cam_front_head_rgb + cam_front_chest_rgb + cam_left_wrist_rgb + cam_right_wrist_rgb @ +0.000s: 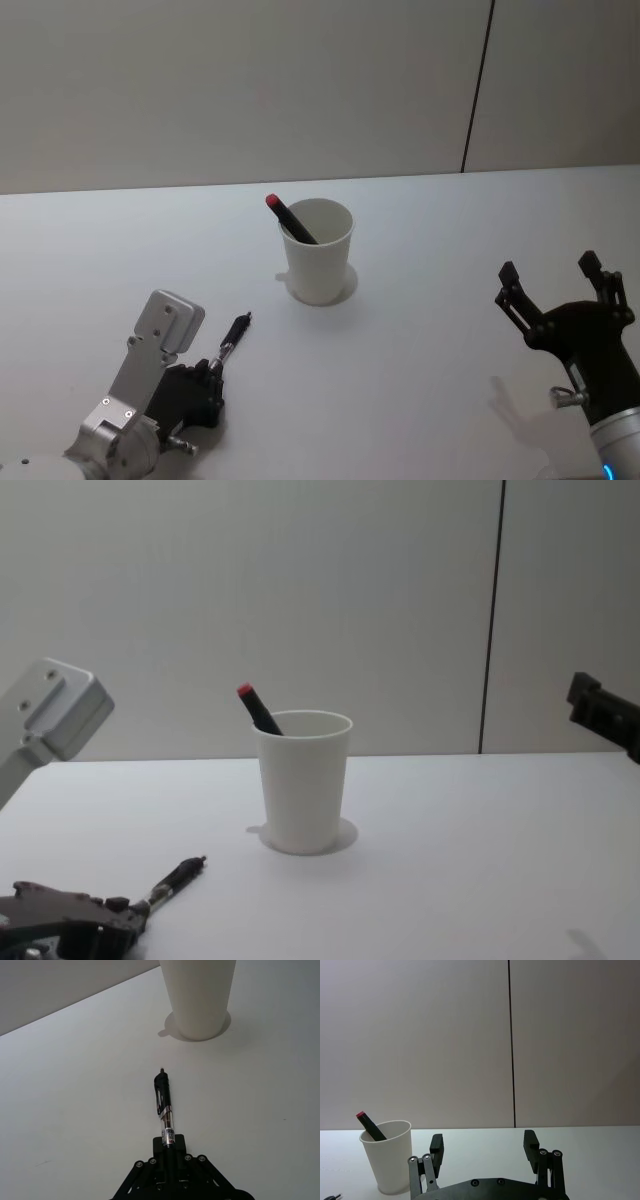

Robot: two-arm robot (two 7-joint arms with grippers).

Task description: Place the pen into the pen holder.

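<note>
Head view: pen holder (320, 265), a plain white tapered paper cup with a rolled rim, stands upright mid-table (430, 340). Inside it is one dark marker (291, 219) with a red end, leaning left against the rim, red end sticking out above it.

The pen (233, 338) is outside the cup, near-left of it and clear of it. Left gripper (213, 372) is clamped on its rear end, and the free end points toward the cup. Left wrist view: pen (164, 1110) has a black front half with a clip, then a clear barrel section with a label band running into the fingers (177, 1144). Can't tell if the pen touches the table.

Right gripper (550, 280) sits near-right, well apart from the cup, jaws spread wide with nothing between them.
</note>
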